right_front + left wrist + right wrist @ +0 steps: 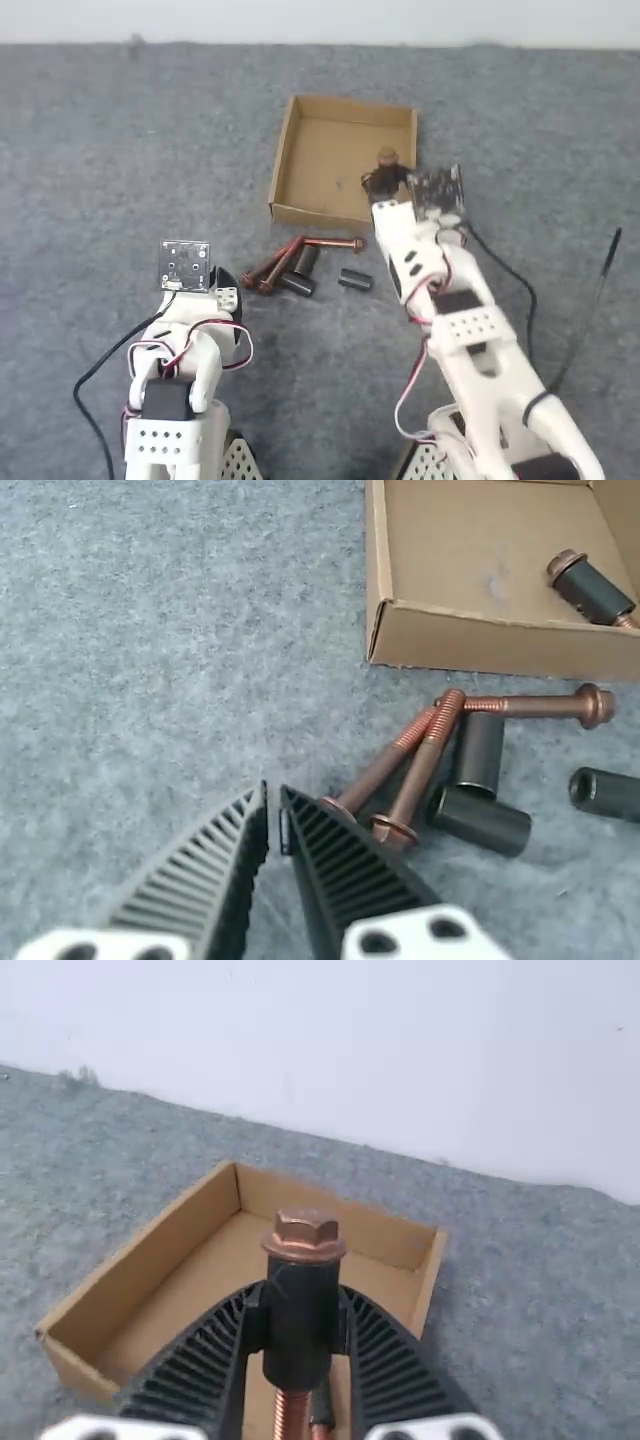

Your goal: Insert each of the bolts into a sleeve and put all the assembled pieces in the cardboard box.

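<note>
My right gripper (pixel 298 1305) is shut on an assembled piece, a black sleeve (pixel 298 1325) with a copper bolt through it, its hex head (pixel 303 1235) up. It hangs over the near right part of the cardboard box (pixel 300 150), with the same piece (pixel 590 582) above the box floor. Three loose copper bolts (pixel 420 765) and three black sleeves (pixel 480 822) lie on the carpet in front of the box. My left gripper (pixel 274 815) is shut on nothing, just short of the bolt heads.
Grey carpet covers the table, with open room left of the box and around the left arm (pixel 185 330). The right arm (pixel 450 300) reaches past the loose parts. A white wall (pixel 400 1050) stands behind the box. Black cables trail at both sides.
</note>
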